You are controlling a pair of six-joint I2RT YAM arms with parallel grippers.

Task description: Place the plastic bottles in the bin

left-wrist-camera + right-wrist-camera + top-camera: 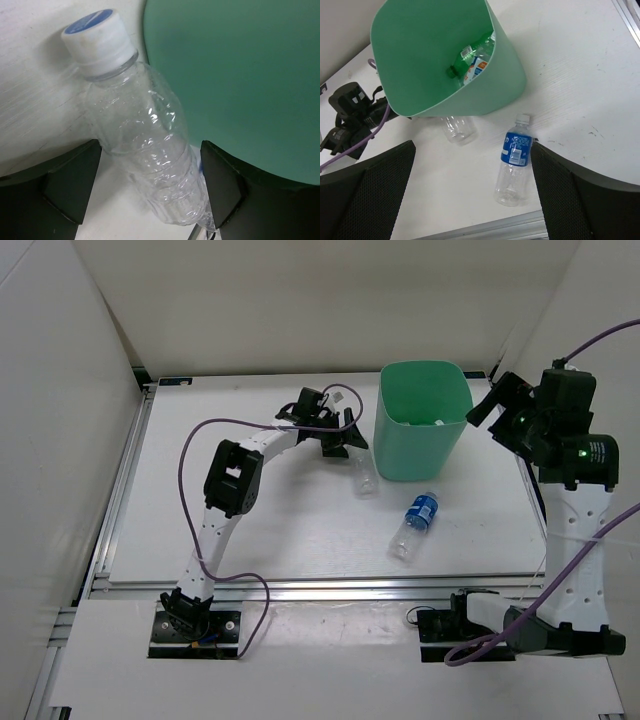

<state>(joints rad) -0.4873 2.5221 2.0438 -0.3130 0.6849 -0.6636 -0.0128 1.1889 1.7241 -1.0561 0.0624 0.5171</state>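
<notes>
Clear bottle [150, 150] lies just beside bin [240, 75] wall.

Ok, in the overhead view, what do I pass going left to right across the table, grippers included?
Left gripper → plain clear bottle → blue-labelled bottle → right gripper. The bin overlaps both bottles' span sideways, so it is left out of the order.
</notes>
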